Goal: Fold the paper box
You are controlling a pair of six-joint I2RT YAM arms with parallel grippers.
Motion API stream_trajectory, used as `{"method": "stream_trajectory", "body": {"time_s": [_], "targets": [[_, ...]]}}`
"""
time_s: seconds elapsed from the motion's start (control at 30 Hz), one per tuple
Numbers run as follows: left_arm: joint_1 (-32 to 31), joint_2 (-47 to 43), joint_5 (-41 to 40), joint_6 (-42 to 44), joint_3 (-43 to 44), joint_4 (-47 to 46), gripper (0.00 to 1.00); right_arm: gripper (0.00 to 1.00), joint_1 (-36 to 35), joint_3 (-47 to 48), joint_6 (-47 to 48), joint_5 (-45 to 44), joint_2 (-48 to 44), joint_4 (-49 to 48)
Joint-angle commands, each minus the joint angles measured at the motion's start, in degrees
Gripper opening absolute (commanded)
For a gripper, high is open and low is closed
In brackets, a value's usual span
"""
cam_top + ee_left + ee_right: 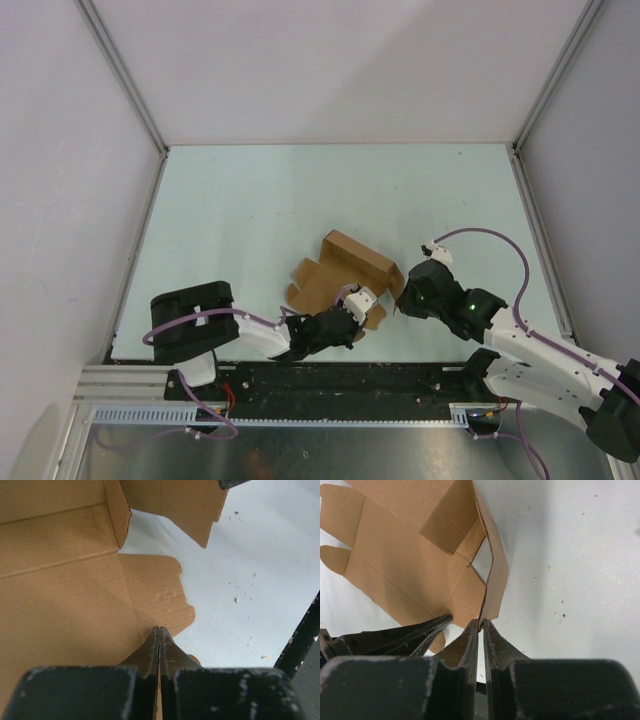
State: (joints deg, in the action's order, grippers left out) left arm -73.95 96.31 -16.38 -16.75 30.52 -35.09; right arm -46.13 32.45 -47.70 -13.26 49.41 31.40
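On the bench [250,200], left fingers [150,652] pressed together rest on the paper box [345,265] base, so I should slowly raise the wall my right fingers [465,642] pinch.

Arms: 2, same build.
- Left arm [262,338]: white shell links, black joint housings, 1 large rounded black motor block [192,310].
- Right arm [545,370]: same white and black, with 1 green LED [470,306] lit on the black wrist housing.
- Purple cable [490,231] runs along each arm. The right one ends in a white connector [437,245].
- Left gripper [159,630], right gripper [481,622]: 2 black fingers each, tapering to thin wedges. The finger blocks are scuffed pale at the edges.
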Motion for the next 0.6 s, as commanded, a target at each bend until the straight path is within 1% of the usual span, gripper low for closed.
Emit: {"method": "stream_trajectory", "body": {"time_s": [0.0,0.23,0.57], "targets": [[0.2,1.8,0.9,-1.1,0.7,0.6,0.00,0.13,0.4,2.0,0.5,1.6,0.8,-3.1],[0.2,1.5,1.2,-0.9,0.6,0.4,0.00,0.14,0.3,2.0,-1.0,3.1,4.3,-7.7],[0.2,1.2,1.2,-0.8,0.2,0.2,0.00,0.13,-0.8,2.0,-1.7,4.2,8.7,-12.8]]}}
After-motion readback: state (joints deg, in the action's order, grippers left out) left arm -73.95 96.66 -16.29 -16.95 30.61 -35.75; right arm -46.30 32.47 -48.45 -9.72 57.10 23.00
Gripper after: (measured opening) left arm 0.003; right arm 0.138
